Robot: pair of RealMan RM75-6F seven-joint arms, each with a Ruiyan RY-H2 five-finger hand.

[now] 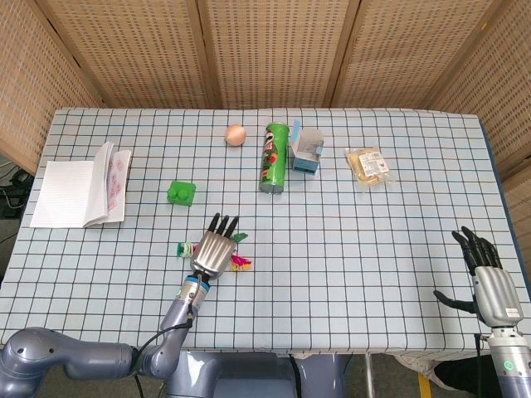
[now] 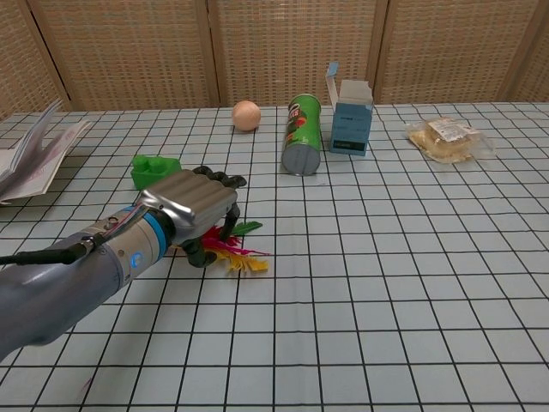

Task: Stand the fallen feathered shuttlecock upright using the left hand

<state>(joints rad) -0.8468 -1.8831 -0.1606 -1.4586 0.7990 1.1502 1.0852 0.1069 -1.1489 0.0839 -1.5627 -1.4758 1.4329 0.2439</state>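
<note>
The feathered shuttlecock [image 1: 241, 262] lies on its side on the checked tablecloth, its pink, yellow and green feathers [image 2: 241, 258] pointing right. My left hand [image 1: 213, 251] is low over its middle, palm down, fingers spread forward and arched over it [image 2: 190, 199]. The hand hides the base in the chest view, so whether it touches is unclear. In the head view a bit of the shuttlecock shows left of the hand. My right hand [image 1: 488, 278] hangs open at the table's near right edge, holding nothing.
A green toy [image 1: 181, 192] sits just beyond the left hand. Further back are an orange ball [image 1: 236, 134], a green chip can [image 1: 275, 157], a blue-white box [image 1: 307, 151] and a snack bag [image 1: 367, 163]. An open notebook [image 1: 81, 186] lies at the left.
</note>
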